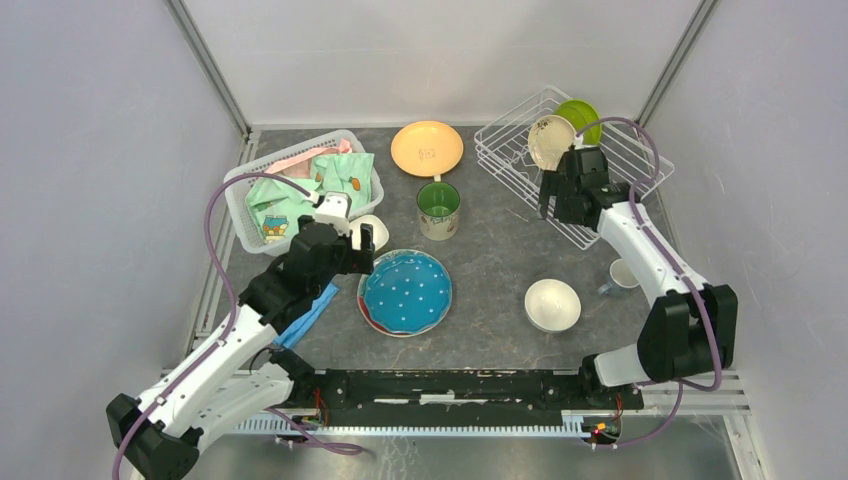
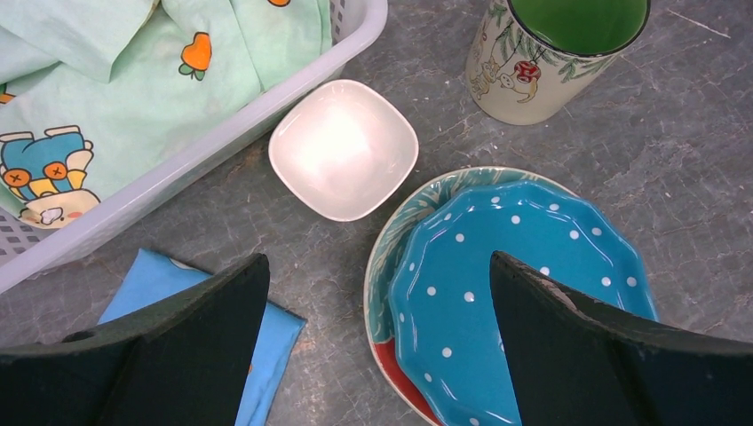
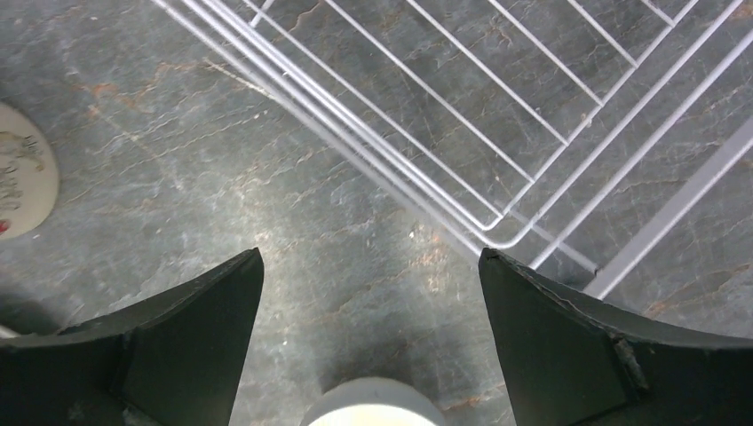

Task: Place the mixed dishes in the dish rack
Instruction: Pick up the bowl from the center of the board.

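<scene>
Left pincer (image 2: 377, 257) agape over blue dotted plate (image 2: 462, 297)

White plastic basket (image 2: 204, 146) sat back-left on the dark grey stone-look table (image 1: 490, 255). It had slotted walls and was full of mint-green clothes (image 2: 115, 71) with carrot and cartoon prints, plus a pink piece at the back. Folded blue cloth (image 2: 155, 280) lay flat on the table just in front of the basket, not touching it. Pale grey walls (image 1: 90, 150) on three sides.
</scene>
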You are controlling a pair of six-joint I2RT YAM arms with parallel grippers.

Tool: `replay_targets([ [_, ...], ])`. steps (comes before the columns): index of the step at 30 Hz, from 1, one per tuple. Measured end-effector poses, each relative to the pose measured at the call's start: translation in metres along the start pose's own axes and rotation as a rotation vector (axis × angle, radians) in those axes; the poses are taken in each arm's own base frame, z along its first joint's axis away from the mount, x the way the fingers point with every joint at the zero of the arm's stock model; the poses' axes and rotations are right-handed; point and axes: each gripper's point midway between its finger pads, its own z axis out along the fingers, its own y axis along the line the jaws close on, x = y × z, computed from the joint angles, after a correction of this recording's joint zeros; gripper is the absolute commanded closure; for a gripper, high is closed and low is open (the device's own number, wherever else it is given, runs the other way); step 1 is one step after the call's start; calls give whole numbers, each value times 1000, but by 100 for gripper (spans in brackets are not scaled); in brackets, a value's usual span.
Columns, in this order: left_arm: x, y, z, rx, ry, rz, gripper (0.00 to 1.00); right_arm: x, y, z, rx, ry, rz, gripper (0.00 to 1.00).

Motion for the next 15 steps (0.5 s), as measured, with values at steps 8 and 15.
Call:
replay_targets([
  [8,2,1,0,-20,8,-58,2,6,3,-32,-59,-42,64,23],
  [15,12,-3,3,-13,57,-84,4,42,23,-31,-117,32,44,29],
])
